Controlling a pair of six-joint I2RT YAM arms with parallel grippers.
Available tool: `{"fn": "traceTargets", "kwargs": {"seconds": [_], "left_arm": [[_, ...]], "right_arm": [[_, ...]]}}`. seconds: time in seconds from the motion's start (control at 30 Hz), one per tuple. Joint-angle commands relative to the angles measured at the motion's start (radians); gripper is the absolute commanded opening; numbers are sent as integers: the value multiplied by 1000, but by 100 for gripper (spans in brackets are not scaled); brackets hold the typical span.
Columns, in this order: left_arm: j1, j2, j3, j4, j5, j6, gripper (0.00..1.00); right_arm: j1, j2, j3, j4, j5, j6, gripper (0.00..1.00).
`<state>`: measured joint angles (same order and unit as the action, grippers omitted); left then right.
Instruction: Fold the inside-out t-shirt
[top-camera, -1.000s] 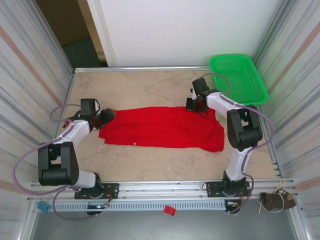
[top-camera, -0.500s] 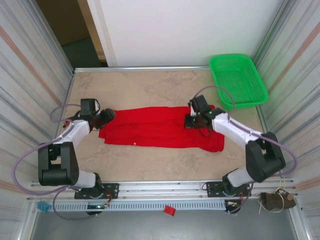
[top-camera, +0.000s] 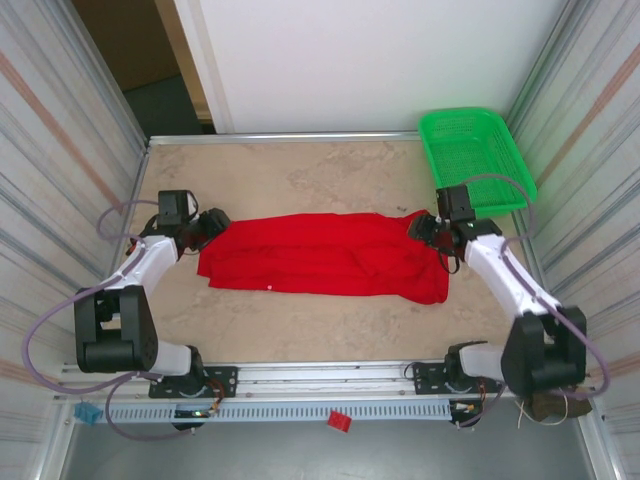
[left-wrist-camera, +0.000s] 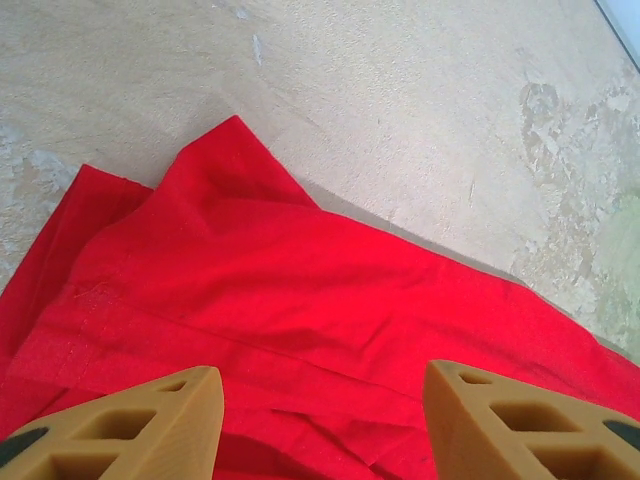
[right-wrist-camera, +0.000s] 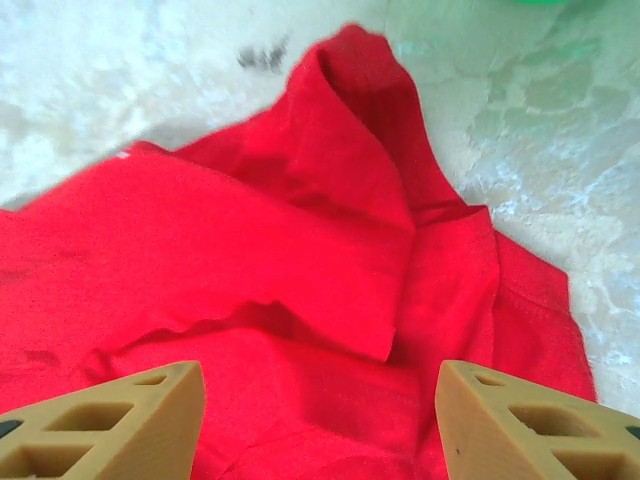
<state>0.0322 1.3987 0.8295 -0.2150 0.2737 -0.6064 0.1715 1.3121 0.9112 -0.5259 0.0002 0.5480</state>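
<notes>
1. Inside-out t-shirt (top-camera: 325, 255): lies as a long red band across the middle of the surface (top-camera: 300, 170), narrowed lengthwise, likely so that a crosswise fold can follow.
2. Left of frame: reaches in with the left arm (top-camera: 150, 262) to the band's left end. Holds the left jaws parted with nothing between them, just above the layered corner (left-wrist-camera: 150, 250), probably lined up to pinch that edge.
3. Middle: lies flat in layers, with a small white speck (top-camera: 270, 288) on the lower edge, too small to identify.
4. Right of frame: angles the right arm (top-camera: 500, 270) toward the rumpled end. Keeps the right jaws spread and empty over a folded flap (right-wrist-camera: 340, 200), seemingly placed for a matching grasp.
5. Upper right: green basket (top-camera: 475, 150), set apart from the cloth, judged clear of the folding.
</notes>
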Motion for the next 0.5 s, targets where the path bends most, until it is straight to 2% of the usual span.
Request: {"fn": "traceTargets", "kwargs": {"seconds": [0.0,0.23,0.3,0.33,0.4,0.47], "left_arm": [[-6,-6,17,-25,21,8,55],[-6,-26,15,-35,18,7,55],[-5,-23,17,-35,21,6,55],[-5,-22,19,-35,20,5,55],[-6,-20,22,-32,21,6,55],[-6,-14,26,-33,20,7,55]], "right_arm": [[8,111,23,-16,-48,-47,60],[46,165,-60,64,-58,-9,49],[54,165,-79,67,-49,-7,38],[54,163,-90,66,-46,-5,24],[51,149,-111,62,-39,-6,4],[42,120,-136,43,-25,-10,0]]}}
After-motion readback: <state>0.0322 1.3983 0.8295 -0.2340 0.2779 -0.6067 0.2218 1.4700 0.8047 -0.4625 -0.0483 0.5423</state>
